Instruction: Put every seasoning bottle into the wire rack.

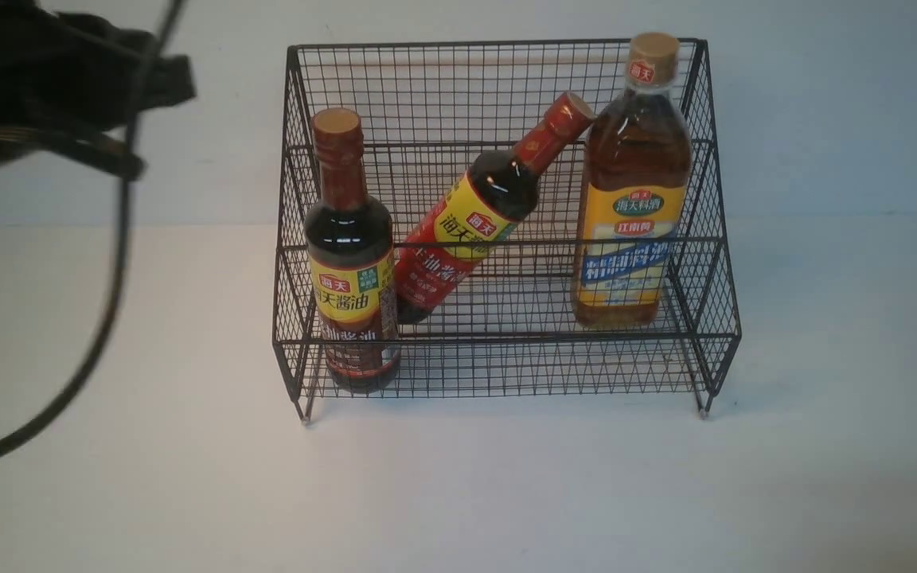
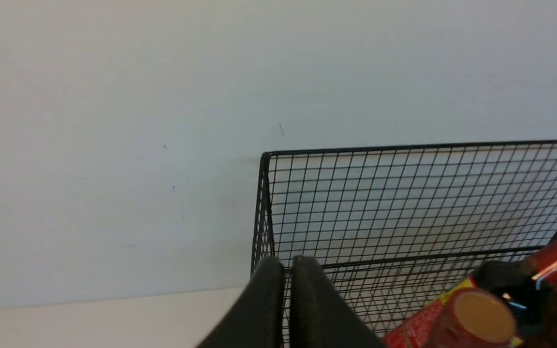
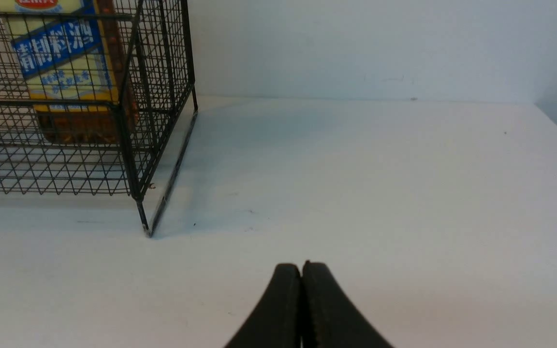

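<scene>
A large black wire-mesh rack (image 1: pixel 466 87) sits ahead of both pincers and holds all three bottles. The left pincer (image 2: pixel 288 263), tips together and empty, hangs high off to the left of the rack, with the upright slim dark soy-sauce bottle (image 1: pixel 351 263) below it to its right. The right pincer (image 3: pixel 301 266), tips pressed together, is low over the white counter (image 3: pixel 380 183), and the amber bottle with yellow-blue label (image 1: pixel 634 199) is ahead to its left. Only the front view shows the tilted soy-sauce bottle (image 1: pixel 474 215) whole, its cap against the amber one.

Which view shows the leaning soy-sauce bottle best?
The front view: the leaning soy-sauce bottle shows nearly whole inside the wire rack. The left wrist view catches only its shoulder and neck; the right wrist view misses it.
</scene>
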